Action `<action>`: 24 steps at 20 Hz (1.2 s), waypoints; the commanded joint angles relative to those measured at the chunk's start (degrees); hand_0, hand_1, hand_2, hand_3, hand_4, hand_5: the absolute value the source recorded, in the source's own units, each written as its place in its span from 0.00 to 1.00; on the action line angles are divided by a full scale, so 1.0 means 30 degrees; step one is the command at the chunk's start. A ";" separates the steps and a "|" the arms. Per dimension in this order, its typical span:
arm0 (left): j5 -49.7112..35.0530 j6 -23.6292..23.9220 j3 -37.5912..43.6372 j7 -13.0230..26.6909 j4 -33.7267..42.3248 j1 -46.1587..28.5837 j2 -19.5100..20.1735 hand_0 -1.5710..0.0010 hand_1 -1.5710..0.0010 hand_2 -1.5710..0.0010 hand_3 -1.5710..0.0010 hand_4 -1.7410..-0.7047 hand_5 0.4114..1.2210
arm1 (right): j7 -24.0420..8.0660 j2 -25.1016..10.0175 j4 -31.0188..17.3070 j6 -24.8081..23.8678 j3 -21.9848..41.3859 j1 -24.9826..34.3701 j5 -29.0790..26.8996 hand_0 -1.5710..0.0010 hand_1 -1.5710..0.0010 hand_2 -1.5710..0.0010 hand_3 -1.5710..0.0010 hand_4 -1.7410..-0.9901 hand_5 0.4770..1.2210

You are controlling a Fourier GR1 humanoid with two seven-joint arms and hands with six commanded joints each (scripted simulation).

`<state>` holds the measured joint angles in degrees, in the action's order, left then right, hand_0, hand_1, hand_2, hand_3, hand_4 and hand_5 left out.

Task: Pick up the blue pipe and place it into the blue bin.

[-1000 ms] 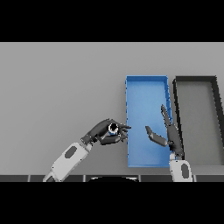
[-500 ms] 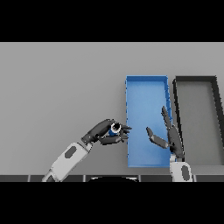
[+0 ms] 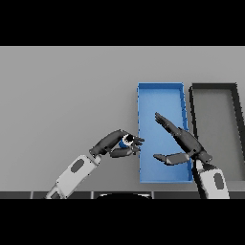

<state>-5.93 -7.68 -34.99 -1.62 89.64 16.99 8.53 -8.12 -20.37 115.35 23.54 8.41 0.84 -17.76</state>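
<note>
Grey counter fills the frame, carrying a blue bin at centre right and a dark bin just beside it at far right. The left robot hand, at lower centre, has its fingers curled round the blue pipe, just left of the blue bin's left wall. The right robot hand is held over the lower part of the blue bin, fingers straight and spread, holding nothing. Step in hand, as judged: holding the pipe for a handover to the right hand; the next move calls for the right hand to travel toward frame left, past the wall, then grasp. The pipe's open end appears to face the viewer; its long axis is largely hidden by fingers.
</note>
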 commanded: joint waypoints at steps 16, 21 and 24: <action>0.0321 -0.0705 0.0042 -0.0675 -0.0283 -0.0112 0.0142 0.00 0.00 0.00 0.02 0.00 1.00 | -0.3797 0.2667 -0.2726 0.2042 0.4464 0.7209 0.0853 1.00 1.00 1.00 1.00 0.70 0.04; 0.1150 -0.1611 -0.0518 0.1663 0.0092 0.0354 0.1106 0.37 0.44 0.46 0.48 0.18 1.00 | -0.4064 0.3345 -0.4173 0.2875 0.4828 0.8820 0.0893 0.66 0.66 0.66 0.72 0.51 0.04; 0.1687 -0.1109 0.0017 0.1912 0.0026 0.0295 0.0600 0.40 0.44 0.45 0.50 0.16 1.00 | -0.3430 0.3933 -0.5042 0.3241 0.5076 0.9478 0.0076 0.35 0.36 0.34 0.45 0.28 0.17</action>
<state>-0.77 -11.09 -34.91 4.49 89.67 17.85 10.36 -17.84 -8.56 100.27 33.24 23.61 29.30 -17.65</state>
